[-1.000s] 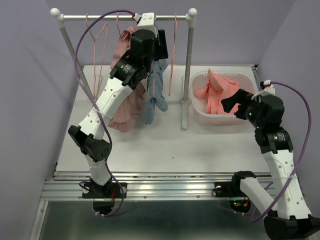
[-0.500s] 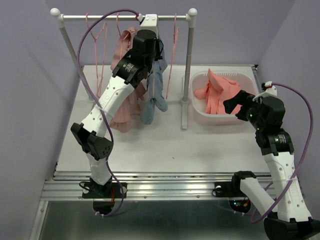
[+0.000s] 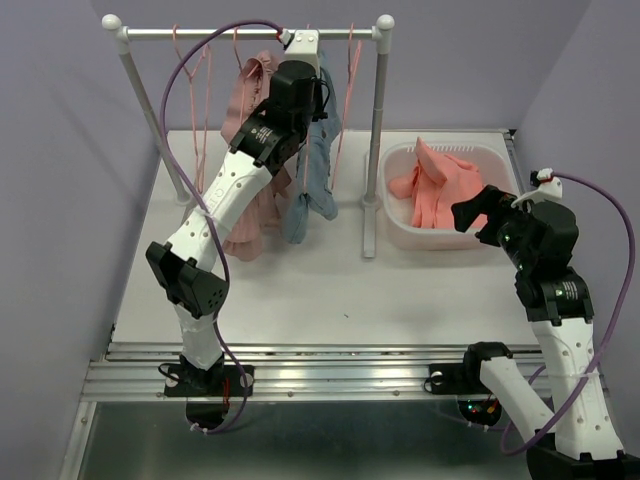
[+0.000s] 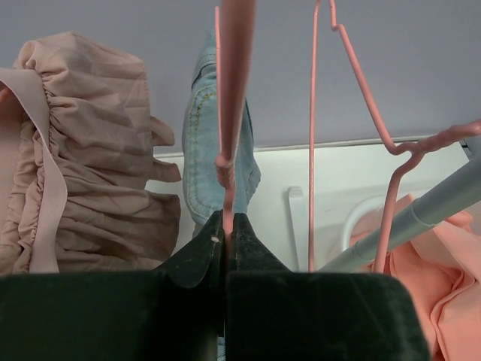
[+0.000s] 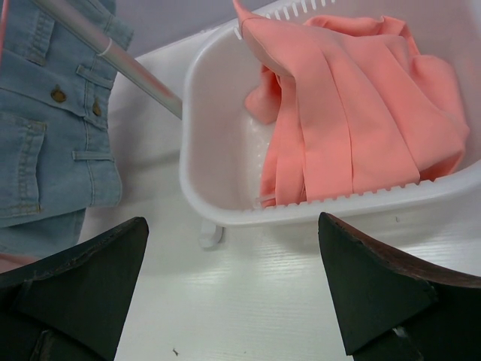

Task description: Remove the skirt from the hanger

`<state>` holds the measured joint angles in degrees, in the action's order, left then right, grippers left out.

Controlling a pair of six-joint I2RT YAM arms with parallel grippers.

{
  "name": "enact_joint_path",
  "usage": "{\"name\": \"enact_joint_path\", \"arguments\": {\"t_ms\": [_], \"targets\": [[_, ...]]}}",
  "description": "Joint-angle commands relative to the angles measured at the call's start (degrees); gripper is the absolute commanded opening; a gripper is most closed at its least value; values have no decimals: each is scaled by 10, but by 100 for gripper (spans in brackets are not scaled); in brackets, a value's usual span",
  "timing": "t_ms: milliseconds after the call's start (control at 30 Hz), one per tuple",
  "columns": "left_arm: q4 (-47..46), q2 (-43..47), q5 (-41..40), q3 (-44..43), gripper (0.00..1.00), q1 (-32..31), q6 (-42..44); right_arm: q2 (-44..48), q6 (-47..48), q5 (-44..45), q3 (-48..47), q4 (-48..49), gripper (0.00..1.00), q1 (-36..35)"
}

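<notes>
The dusty-pink ruffled skirt (image 3: pixel 245 230) hangs from the rail (image 3: pixel 200 33) at the left; in the left wrist view the skirt (image 4: pixel 98 180) fills the left side, gathered at its elastic waistband. My left gripper (image 3: pixel 320 95) is up by the rail, to the right of the skirt. There the left gripper (image 4: pixel 226 218) is shut on a thin pink hanger wire (image 4: pixel 225 113) that stands in front of a blue denim garment (image 4: pixel 203 135). This hanger carries the denim garment. My right gripper (image 3: pixel 470 215) hovers open by the basket, and nothing lies within the right gripper (image 5: pixel 233 226).
A white basket (image 3: pixel 400 230) holding a coral-orange garment (image 3: pixel 440 185) sits right of the rack's right post (image 3: pixel 375 150). The blue denim garment (image 3: pixel 310 190) hangs between skirt and post. Bare pink hangers (image 4: pixel 312 135) hang on the rail. Purple walls close in on both sides.
My left gripper's jaws have closed onto the pink hanger wire, and the left arm has shifted slightly right along the rail. The right arm has drifted a little.
</notes>
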<state>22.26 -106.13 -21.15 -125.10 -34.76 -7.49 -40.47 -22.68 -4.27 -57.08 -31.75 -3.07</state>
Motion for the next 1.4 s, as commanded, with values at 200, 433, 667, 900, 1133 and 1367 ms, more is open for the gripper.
{"name": "enact_joint_path", "arguments": {"t_ms": [200,433,667,900,1133,1367], "targets": [[-68,92,0,-32,0,-7,35,-7,11,0,11,11,100,0],[-74,133,-19,-9,0,-19,52,-15,11,12,12,10,100,0],[-69,172,-25,20,0,-25,41,-9,11,14,11,7,100,0],[-73,249,-40,168,0,-42,-4,-1,18,-41,14,-2,100,0],[-85,366,-88,369,0,-98,-115,32,16,-222,60,38,100,0],[-79,482,-132,584,0,-161,-248,34,-24,-423,153,123,100,0]]}}
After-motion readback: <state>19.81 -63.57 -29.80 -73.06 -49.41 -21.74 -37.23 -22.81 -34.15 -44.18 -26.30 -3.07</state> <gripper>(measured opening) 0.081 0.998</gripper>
